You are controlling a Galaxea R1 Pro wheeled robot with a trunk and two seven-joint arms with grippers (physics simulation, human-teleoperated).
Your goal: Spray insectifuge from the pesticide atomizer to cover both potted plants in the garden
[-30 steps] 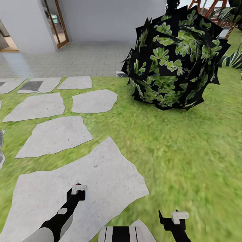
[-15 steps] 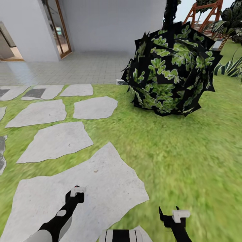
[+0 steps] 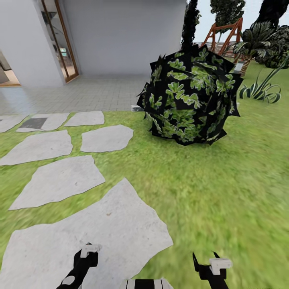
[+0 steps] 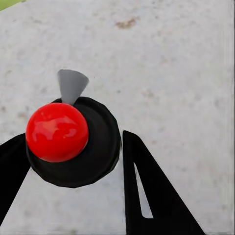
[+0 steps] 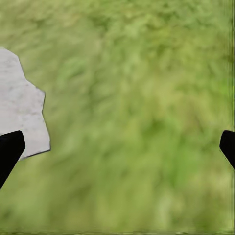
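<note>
Both arms are black. The left arm [image 3: 78, 269] has a pale grey oval patch on its side and a small white block at its wrist. The right arm [image 3: 212, 273] carries a like white block, with thin black fingers rising beside it. The trunk [image 3: 145, 284] is white with black stripes. Seen from the left wrist, the left gripper [image 4: 73, 161] has flat black tapering fingers [image 4: 152, 196], one with a narrow slot.

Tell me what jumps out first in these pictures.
The big round bush of black-edged green leaves dominates the lawn, ahead and to the right. Pale stepping stones run across the grass on the left toward a paved terrace by the grey house wall. In the left wrist view, a black object with a glossy red ball sits between the fingers.
</note>
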